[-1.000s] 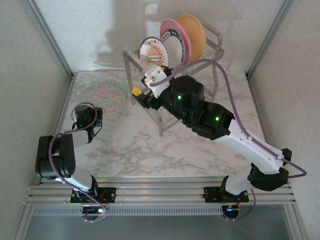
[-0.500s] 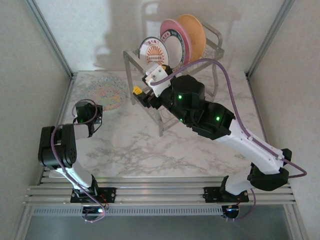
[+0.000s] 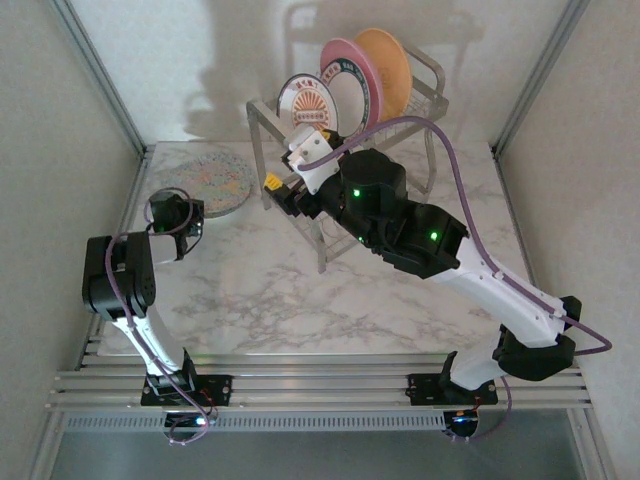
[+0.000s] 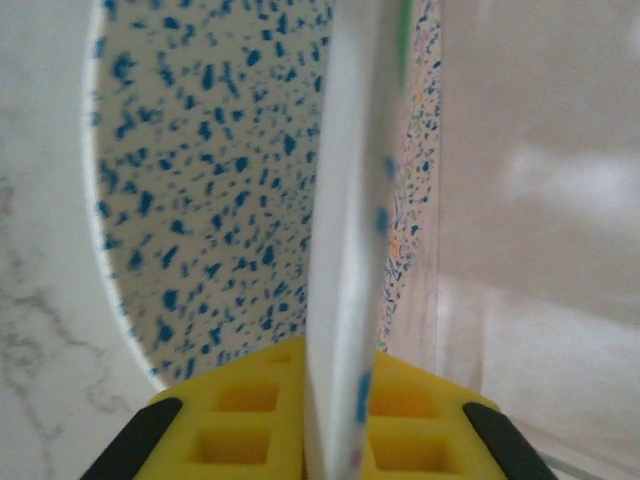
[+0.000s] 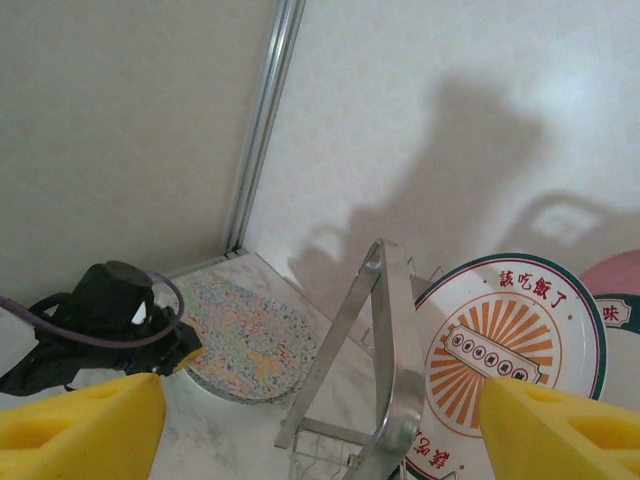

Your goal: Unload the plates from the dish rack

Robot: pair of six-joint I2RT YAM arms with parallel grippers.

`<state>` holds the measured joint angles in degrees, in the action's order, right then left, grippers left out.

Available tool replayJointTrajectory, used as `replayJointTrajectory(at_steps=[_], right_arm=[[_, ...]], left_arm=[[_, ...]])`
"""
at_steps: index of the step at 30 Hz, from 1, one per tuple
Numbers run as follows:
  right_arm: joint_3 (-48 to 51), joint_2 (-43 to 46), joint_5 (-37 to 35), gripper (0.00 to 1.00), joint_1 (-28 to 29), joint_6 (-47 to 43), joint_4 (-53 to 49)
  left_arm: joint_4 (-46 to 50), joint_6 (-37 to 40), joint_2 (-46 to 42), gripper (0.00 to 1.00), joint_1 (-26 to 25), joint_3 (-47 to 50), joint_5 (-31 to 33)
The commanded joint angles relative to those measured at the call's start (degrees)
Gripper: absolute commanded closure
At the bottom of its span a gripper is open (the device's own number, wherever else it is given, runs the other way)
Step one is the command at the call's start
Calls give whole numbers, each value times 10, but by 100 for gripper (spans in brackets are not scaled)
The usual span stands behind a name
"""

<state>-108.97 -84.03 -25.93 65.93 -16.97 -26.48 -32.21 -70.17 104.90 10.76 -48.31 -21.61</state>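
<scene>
A blue-speckled plate (image 3: 214, 180) is held up off the table at the far left. My left gripper (image 3: 192, 216) is at its near edge, and in the left wrist view the plate's rim (image 4: 345, 250) runs between the yellow pads (image 4: 240, 410), which are shut on it. The dish rack (image 3: 432, 88) stands at the back, holding a white plate with an orange medallion (image 3: 305, 102), a green-rimmed plate (image 3: 348, 95), a pink plate (image 3: 345, 52) and an orange plate (image 3: 392, 65). My right gripper (image 3: 288, 172) hovers open at the rack's left end, facing the medallion plate (image 5: 510, 340).
The rack's tubular leg (image 5: 392, 330) rises between my right fingers. Metal corner posts (image 3: 100, 75) and plain walls close in the table on the left, back and right. Bare marble (image 3: 270, 290) stretches in front of the rack.
My left gripper and the speckled plate have shifted toward the back of the table as the arm straightened. The right gripper has barely moved.
</scene>
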Motion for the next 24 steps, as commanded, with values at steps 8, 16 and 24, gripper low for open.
replayJointTrajectory(at_steps=[8,16,24], right_arm=[[-17,-5,-18,16,6,0,3],[-19,-6,-19,16,5,2,6],[-18,-6,-18,16,6,7,5]], left_arm=[[57,18,25,57,5,-64,-19],[163,29,29,43,5,-111,-10],[273,42,40,43,5,-166,4]])
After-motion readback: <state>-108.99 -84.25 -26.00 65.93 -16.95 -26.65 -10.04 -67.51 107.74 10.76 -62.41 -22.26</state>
